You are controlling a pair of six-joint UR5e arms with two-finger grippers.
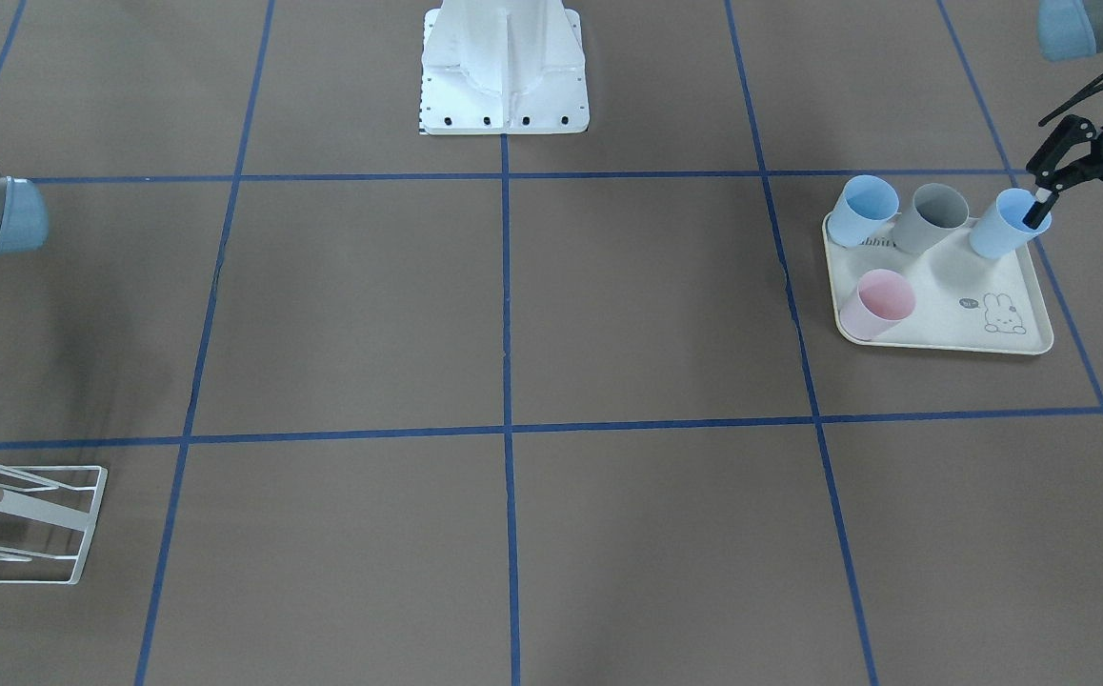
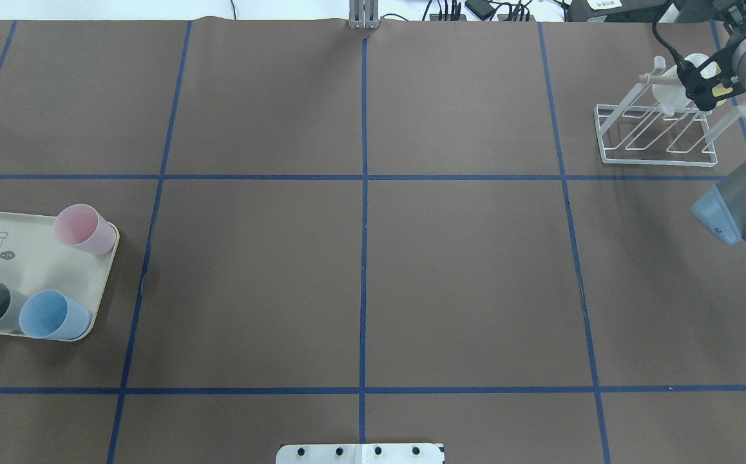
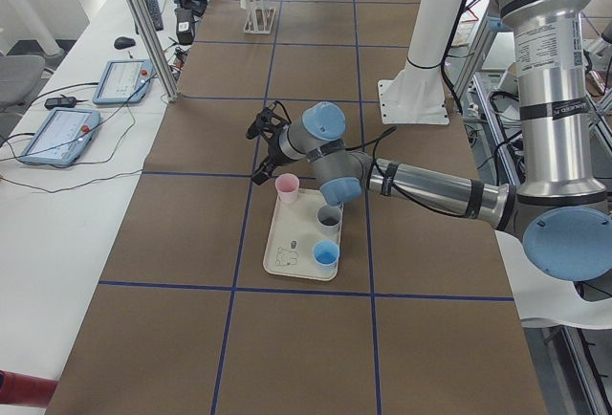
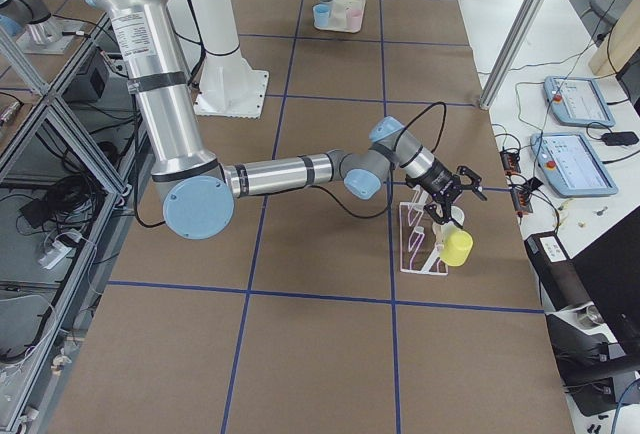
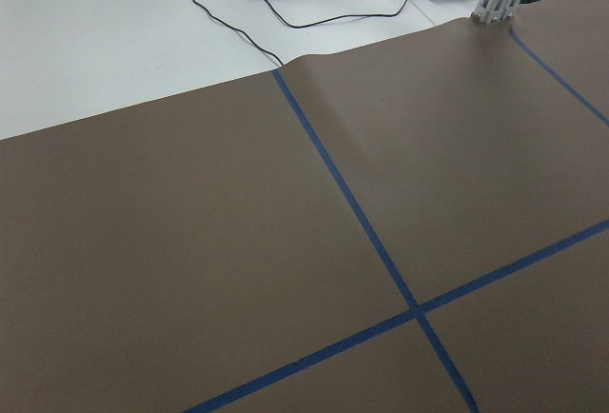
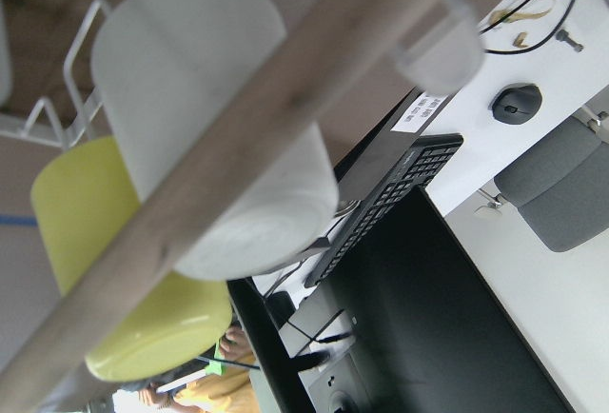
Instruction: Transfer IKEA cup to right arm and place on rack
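Under the spread right gripper point(image 2: 708, 87), a white cup point(image 6: 209, 108) and yellow cup point(image 4: 458, 247) are hung on the rack point(image 2: 653, 138); at the spread left gripper point(image 1: 1082, 229), a light-blue cup point(image 1: 1001, 227) is not yet lifted.

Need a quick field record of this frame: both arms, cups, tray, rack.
left gripper: open, its fingers empty, higher than the cups
right gripper: open, at the rack
tray: four upright cups, including two light-blue cups, grey cup, pink cup
on rack: white cup, yellow cup
handover: not yet begun
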